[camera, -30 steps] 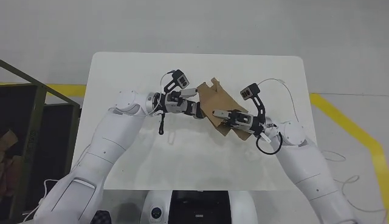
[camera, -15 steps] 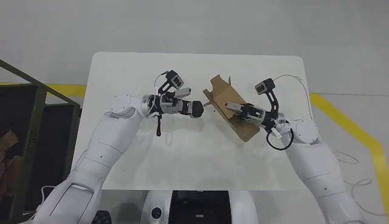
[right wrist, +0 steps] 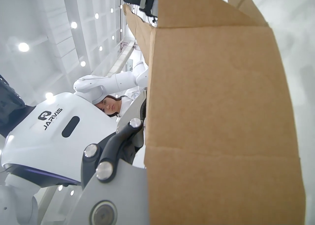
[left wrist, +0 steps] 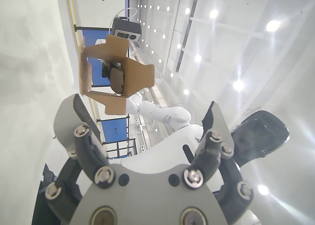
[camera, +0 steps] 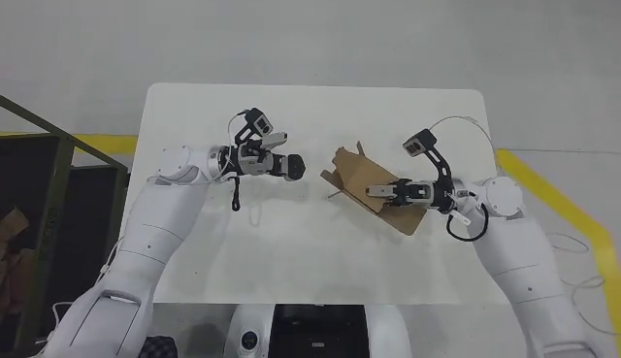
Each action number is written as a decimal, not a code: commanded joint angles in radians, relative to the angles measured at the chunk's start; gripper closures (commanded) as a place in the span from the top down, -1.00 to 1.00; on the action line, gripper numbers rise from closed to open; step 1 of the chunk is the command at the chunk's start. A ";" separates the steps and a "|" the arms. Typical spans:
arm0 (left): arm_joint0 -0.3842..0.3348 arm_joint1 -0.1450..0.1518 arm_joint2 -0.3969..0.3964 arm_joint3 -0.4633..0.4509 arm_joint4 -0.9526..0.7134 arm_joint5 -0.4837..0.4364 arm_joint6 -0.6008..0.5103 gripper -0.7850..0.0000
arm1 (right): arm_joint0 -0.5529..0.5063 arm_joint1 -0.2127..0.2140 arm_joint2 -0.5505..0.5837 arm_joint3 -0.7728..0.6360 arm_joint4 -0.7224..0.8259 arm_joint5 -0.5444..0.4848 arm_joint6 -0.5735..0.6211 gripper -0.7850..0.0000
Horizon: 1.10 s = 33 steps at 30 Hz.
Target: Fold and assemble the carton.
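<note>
Carton (camera: pixel 351 174), brown corrugated card, opened into a tube, held over the bench (camera: pixel 243 251) right of centre.
Right jaws clamped on one side wall of the carton: one pad (left wrist: pixel 116 78) sits inside the open tube, and the other finger lies against the wall's outer face. Left jaws spread apart with nothing between them. They are over the bench left of centre, beside the carton's near end but not touching it, and they face that open end. The left wrist view looks straight into the tube: hollow, four walls roughly squared. End flaps are unfolded and splay outward at the end toward the left jaws. Far-end flaps are likewise unfolded, in line with the walls. Whether the carton's lower edge touches the bench cannot be told.
</note>
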 commanded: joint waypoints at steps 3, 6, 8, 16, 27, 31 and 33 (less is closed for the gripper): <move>-0.003 -0.006 0.024 0.012 -0.016 0.000 -0.001 1.00 | -0.004 0.006 -0.010 -0.040 0.003 0.018 0.016 -1.00; -0.006 -0.014 0.049 0.013 -0.042 0.004 -0.011 1.00 | -0.008 0.009 -0.022 -0.070 0.011 0.024 0.022 -1.00; -0.007 -0.021 0.064 0.016 -0.077 0.007 -0.020 1.00 | -0.010 0.011 -0.030 -0.088 0.020 0.022 0.020 -1.00; -0.014 -0.031 0.085 0.023 -0.109 -0.011 -0.026 1.00 | -0.008 0.017 -0.069 -0.113 0.019 0.018 0.016 -1.00; -0.002 -0.034 0.095 -0.015 -0.128 0.006 -0.059 1.00 | 0.015 0.016 -0.135 -0.091 0.025 -0.005 -0.007 -1.00; 0.003 -0.033 0.093 -0.031 -0.128 0.008 -0.060 1.00 | 0.024 0.017 -0.148 -0.073 0.028 -0.012 -0.014 -1.00; 0.006 -0.033 0.093 -0.037 -0.128 0.012 -0.062 1.00 | 0.027 0.017 -0.154 -0.072 0.033 -0.013 -0.015 -1.00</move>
